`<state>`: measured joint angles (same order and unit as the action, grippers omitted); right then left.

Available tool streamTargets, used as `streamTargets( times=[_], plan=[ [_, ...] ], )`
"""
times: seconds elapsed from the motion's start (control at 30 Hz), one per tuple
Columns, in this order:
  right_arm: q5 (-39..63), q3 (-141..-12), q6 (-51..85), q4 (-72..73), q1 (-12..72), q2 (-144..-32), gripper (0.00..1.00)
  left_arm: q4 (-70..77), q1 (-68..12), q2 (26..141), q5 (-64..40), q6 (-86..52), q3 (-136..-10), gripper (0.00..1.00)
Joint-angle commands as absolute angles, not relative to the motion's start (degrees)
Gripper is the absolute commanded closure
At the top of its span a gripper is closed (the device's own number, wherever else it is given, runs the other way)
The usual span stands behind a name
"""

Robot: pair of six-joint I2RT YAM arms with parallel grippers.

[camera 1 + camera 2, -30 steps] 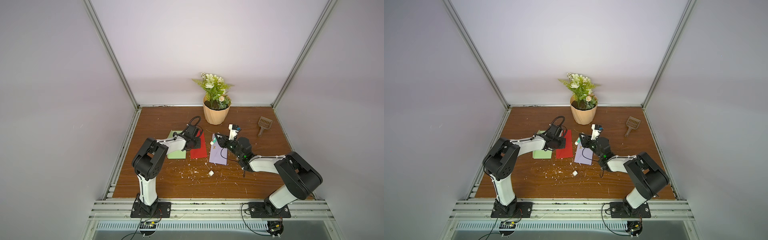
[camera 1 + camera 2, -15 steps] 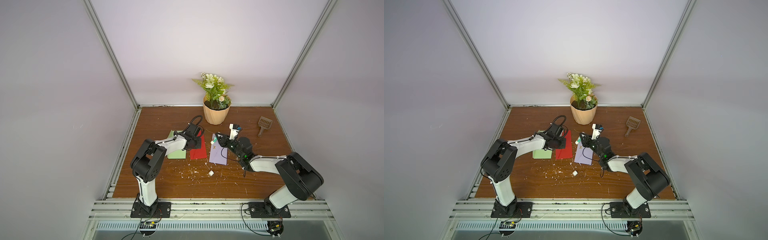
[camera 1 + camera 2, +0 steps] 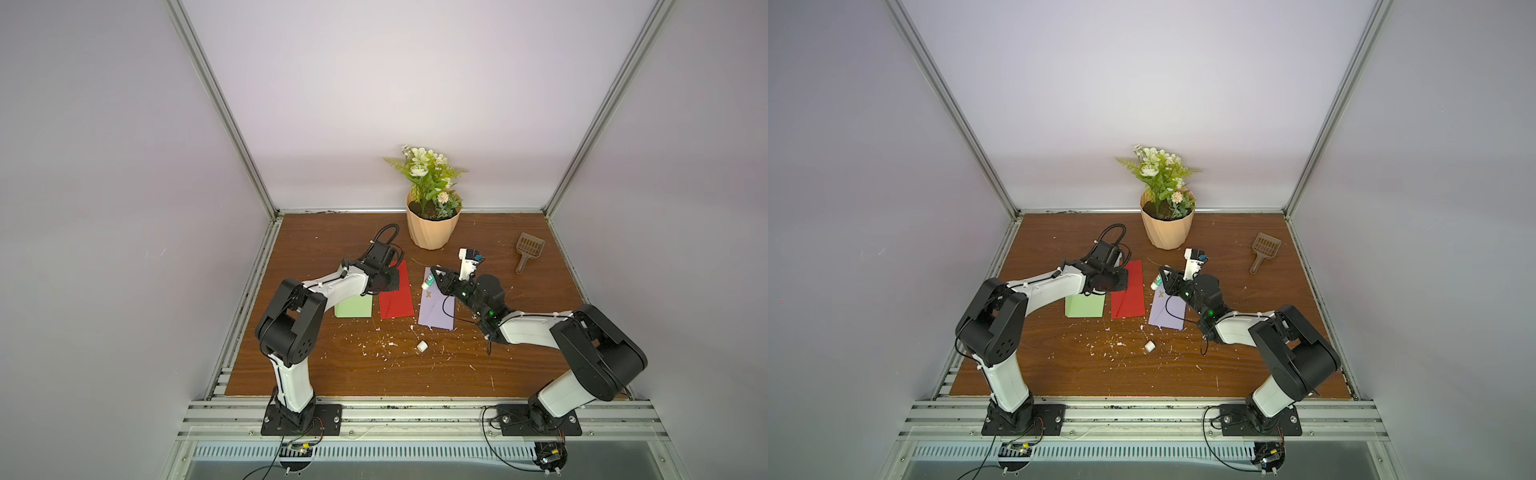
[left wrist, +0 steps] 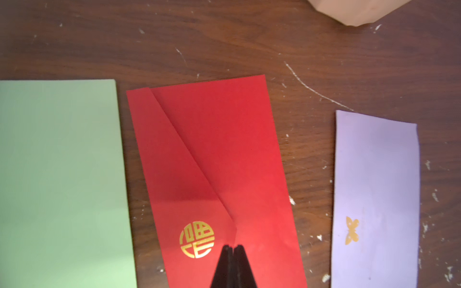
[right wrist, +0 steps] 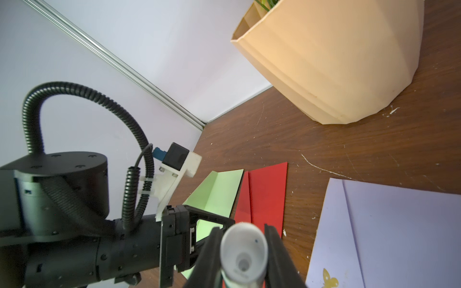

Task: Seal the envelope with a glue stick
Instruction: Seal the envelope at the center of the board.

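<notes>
My right gripper (image 5: pixel 243 251) is shut on the glue stick (image 5: pixel 243 256), a white tube with a green band (image 3: pixel 428 283), held well above the far end of the purple envelope (image 3: pixel 436 311). The red envelope (image 4: pixel 219 149) lies flat between a green envelope (image 4: pixel 59 174) and the purple one (image 4: pixel 376 199), its flap folded down. My left gripper (image 4: pixel 233 246) is shut with nothing in it, its tips a little above the red envelope at the flap's point, beside the gold emblem. Both top views show the red envelope (image 3: pixel 1128 297) under the left gripper (image 3: pixel 1121 278).
A beige flower pot (image 3: pixel 432 226) stands behind the envelopes, close to both grippers. A brown scoop (image 3: pixel 528 249) lies at the back right. A small white cap (image 3: pixel 422 346) sits in front of the purple envelope among white flakes scattered on the wooden table (image 3: pixel 332 374).
The left arm's elbow has shifted slightly to the left while its gripper has lifted off the red envelope. The right arm and the glue stick have not moved.
</notes>
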<state>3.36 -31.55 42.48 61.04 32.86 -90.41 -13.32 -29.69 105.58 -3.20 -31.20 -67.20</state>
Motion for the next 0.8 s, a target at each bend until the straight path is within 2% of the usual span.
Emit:
streamTargets(
  times=[0.0, 0.77],
  plan=[
    [3.8, -31.6, 42.4, 63.7, 32.4, -88.2, 1.0, -12.2, -29.3, 107.8, -2.9, -32.2, -67.0, 1.0],
    [5.0, -32.4, 42.7, 62.9, 31.6, -88.1, 1.0, -11.3, -30.7, 115.0, -3.3, -31.6, -63.8, 1.0]
  ],
)
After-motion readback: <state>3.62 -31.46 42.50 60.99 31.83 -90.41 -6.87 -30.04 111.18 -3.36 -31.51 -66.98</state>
